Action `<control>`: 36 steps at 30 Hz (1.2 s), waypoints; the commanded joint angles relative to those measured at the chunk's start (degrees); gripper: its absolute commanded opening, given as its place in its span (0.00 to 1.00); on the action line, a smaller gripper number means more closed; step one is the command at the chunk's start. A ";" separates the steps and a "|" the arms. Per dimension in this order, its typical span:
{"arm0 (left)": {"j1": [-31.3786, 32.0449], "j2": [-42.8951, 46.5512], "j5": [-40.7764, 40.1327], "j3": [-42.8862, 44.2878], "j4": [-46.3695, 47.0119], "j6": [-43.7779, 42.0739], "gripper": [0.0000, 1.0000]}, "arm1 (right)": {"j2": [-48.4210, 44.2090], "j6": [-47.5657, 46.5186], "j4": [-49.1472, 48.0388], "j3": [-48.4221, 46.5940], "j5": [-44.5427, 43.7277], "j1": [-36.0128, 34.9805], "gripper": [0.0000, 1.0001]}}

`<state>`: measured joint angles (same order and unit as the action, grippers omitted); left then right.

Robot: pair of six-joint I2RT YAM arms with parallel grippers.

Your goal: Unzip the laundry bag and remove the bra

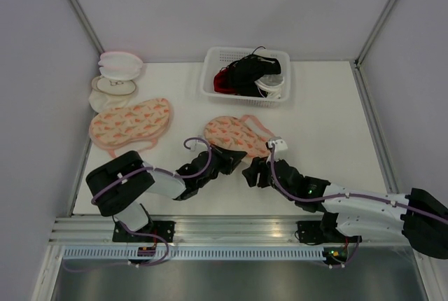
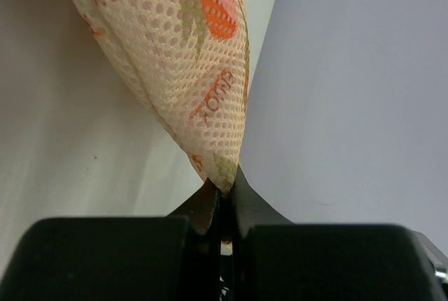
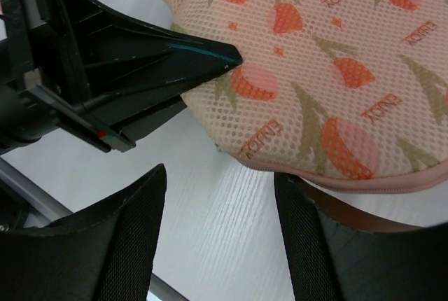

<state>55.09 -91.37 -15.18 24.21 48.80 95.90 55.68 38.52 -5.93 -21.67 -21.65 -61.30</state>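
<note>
left gripper (image 2: 222, 190) pinched tight on laundry bag (image 2: 189, 56) at its 6 o'clock rim; right gripper (image 3: 218, 178) spread wide, holding nothing, low over table (image 3: 217, 241) by bag's 5 o'clock edge.

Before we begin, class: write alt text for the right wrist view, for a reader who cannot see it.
The left gripper pinches the edge of a peach mesh laundry bag with orange print, over a white table. The right gripper is open beside the bag's rim, holding nothing.
</note>
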 commanded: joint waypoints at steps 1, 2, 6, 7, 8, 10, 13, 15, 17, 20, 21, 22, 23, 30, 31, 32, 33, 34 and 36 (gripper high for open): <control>0.10 -1.26 3.22 -0.38 8.24 5.08 0.02 | 3.81 -0.82 -7.24 -1.88 -3.66 -0.31 0.67; 0.02 -1.44 3.40 -0.56 8.94 5.44 0.02 | 4.78 -0.99 -7.68 -2.32 -3.66 -0.31 0.67; 0.10 -1.62 4.02 -1.00 10.27 5.70 0.02 | 8.82 -1.08 -10.05 -2.68 -5.06 -0.57 0.62; 0.10 -1.62 4.37 -1.09 10.09 5.62 0.02 | 8.92 -1.26 -10.32 -2.59 -6.20 -0.58 0.62; 0.10 -1.53 4.46 -1.27 10.09 5.70 0.02 | 8.83 -1.26 -10.59 -2.41 -6.73 -0.75 0.61; 0.10 -1.61 4.54 -1.70 10.09 5.88 0.02 | 8.48 -1.43 -11.38 -2.24 -7.09 -0.93 0.59; 0.10 -2.32 4.81 -1.71 10.09 6.05 0.02 | 8.13 -1.78 -11.82 -2.32 -7.79 -1.28 0.56; 0.10 -3.19 5.07 -1.71 10.62 6.14 0.02 | 8.22 -1.78 -12.08 -2.50 -7.88 -1.63 0.53; 0.10 -4.07 5.33 -1.62 11.40 6.50 0.02 | 8.83 -1.87 -12.35 -2.67 -8.06 -1.81 0.43; 0.10 -4.95 5.69 -1.62 11.94 6.85 0.02 | 9.53 -2.22 -13.05 -2.94 -8.06 -2.24 0.28; 0.10 -5.04 5.69 -1.62 11.94 6.85 0.02 | 9.62 -2.14 -13.22 -2.94 -8.14 -2.42 0.27; 0.02 -5.13 5.51 -1.71 11.94 7.02 0.02 | 9.71 -2.22 -13.23 -2.94 -8.32 -2.60 0.27; 0.10 -5.13 5.51 -1.71 12.02 7.02 0.02 | 9.71 -2.22 -13.23 -3.03 -8.41 -2.86 0.20; 0.02 -5.48 5.42 -1.97 13.26 6.76 0.02 | 7.69 -1.26 -7.70 -3.29 -11.22 -4.09 0.02; 0.02 -5.40 5.42 -2.14 13.43 6.50 0.02 | 7.17 -0.82 -6.21 -3.90 -12.44 -4.27 0.00; -0.24 -5.39 5.42 -2.23 13.52 6.32 0.02 | 6.47 -0.38 -2.98 -4.25 -13.06 -4.44 0.00; -0.33 -5.48 5.60 -2.49 13.61 6.15 0.02 | 6.11 0.40 -1.20 -4.69 -13.50 -4.53 0.01; -0.60 -5.57 5.77 -2.67 14.04 6.06 0.02 | 5.76 1.02 0.64 -5.57 -14.38 -4.53 0.00; -1.47 -6.10 6.91 -3.37 15.10 5.79 0.02 | 4.96 2.16 5.66 -6.45 -16.14 -4.71 0.00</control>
<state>54.76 -96.29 -9.82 22.24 58.67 100.55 62.74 38.26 -6.81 -24.56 -32.40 -65.73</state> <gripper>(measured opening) 0.042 0.010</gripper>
